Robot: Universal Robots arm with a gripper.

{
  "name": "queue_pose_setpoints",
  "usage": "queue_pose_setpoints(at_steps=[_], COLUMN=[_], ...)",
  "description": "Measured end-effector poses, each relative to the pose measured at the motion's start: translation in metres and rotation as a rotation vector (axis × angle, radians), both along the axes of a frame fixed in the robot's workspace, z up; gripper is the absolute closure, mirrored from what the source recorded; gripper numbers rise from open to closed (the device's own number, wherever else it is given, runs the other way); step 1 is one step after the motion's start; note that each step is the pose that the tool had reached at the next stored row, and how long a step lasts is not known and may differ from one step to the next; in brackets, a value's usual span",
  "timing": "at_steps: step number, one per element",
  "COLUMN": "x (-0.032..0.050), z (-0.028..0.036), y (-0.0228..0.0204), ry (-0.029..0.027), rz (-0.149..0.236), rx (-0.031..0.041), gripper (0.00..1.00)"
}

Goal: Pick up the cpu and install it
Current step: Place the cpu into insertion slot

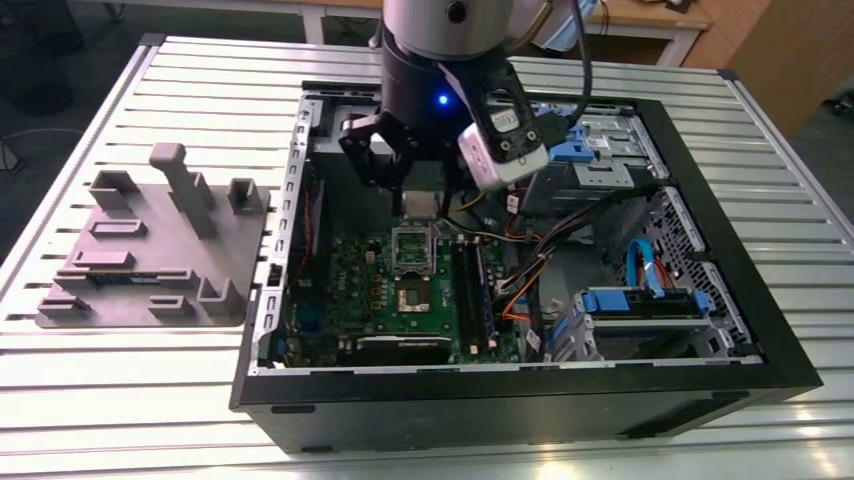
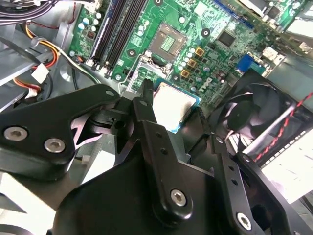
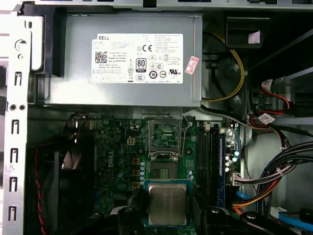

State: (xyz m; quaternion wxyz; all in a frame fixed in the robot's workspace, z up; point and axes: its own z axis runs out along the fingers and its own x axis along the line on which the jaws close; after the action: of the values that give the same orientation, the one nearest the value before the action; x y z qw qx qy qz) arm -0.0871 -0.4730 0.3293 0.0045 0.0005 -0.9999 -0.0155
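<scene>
Over the motherboard (image 3: pixel 120 152) in the case (image 1: pixel 534 400) | end effector (image 3: pixel 168 216) clamped on cpu (image 3: pixel 167 199)

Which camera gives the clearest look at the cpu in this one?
The first wrist view: the small square silver-topped cpu faces the camera, top plainly visible, held in the black tool. The second wrist view shows it tilted, partly behind the tool's fingers. The exterior view shows a small pale patch under the tool.
</scene>
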Motion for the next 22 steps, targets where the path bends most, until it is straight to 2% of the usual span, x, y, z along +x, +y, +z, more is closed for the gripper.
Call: queue_pose_setpoints(at_steps=[8,13,15,22], x=[0.0,0.0,0.0,0.0], z=[-0.0136,-0.0141,-0.0174,-0.0182], y=[0.0009,0.0009,0.0009,0.0009], ry=[0.0,0.0,0.0,0.0], rz=[0.0,0.0,0.0,0.0], rx=[0.0001,-0.0001,-0.0001,0.0], gripper=[0.53,0.53,0.53,0.53])
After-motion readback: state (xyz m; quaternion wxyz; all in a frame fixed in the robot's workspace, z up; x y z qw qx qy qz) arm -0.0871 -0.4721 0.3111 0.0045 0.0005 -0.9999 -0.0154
